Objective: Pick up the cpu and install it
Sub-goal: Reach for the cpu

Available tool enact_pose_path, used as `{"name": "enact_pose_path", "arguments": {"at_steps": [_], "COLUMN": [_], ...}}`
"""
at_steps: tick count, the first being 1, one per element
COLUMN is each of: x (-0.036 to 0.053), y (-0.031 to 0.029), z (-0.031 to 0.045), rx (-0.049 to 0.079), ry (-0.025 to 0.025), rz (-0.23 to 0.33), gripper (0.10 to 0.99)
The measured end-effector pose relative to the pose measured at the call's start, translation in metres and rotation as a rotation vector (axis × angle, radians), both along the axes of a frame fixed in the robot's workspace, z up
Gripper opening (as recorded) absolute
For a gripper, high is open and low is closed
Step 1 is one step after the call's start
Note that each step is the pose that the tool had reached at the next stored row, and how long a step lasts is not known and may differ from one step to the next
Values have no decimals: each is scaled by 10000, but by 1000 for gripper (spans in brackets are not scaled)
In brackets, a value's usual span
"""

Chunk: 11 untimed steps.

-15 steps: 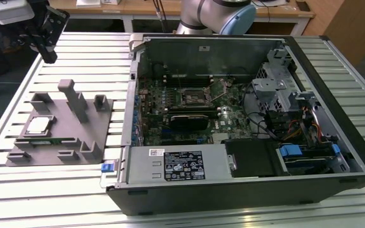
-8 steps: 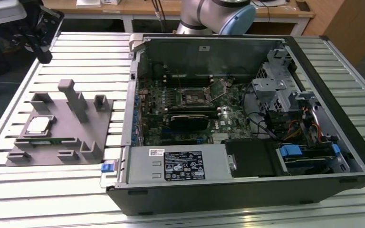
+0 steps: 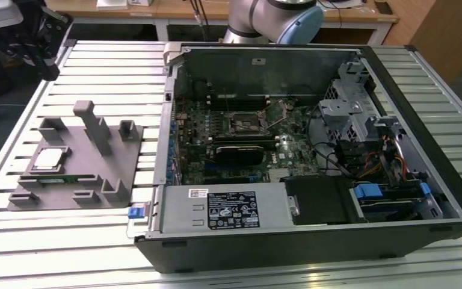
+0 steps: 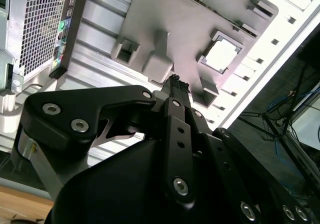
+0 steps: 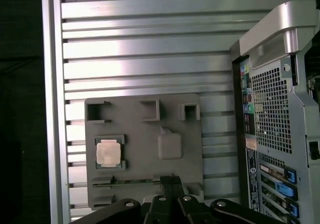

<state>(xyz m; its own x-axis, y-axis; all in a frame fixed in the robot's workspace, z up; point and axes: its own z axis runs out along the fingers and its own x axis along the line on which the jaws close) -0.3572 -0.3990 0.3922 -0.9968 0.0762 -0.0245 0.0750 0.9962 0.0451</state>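
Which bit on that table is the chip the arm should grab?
Find the open computer case; at the exterior view's left of it lies a grey tray. The cpu is the flat square with a pale silver top in a recess there, unlike the grey upright posts and thin green strip.

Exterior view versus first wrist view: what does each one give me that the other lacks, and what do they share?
Exterior view: the inside of the open case, with the motherboard and its cpu socket, plus the drive cage. First wrist view: the case's rear panel with vent grille and ports. Shared: the cpu lying in the grey tray on the slatted table.
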Motion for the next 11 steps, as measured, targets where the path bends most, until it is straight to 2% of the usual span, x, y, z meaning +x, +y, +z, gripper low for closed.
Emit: {"name": "enact_pose_path", "arguments": {"at_steps": [11], "x": [-140], "y": [0], "z": [0], "rx": [0], "ry": [0], "rz": [-1], "gripper": [106]}}
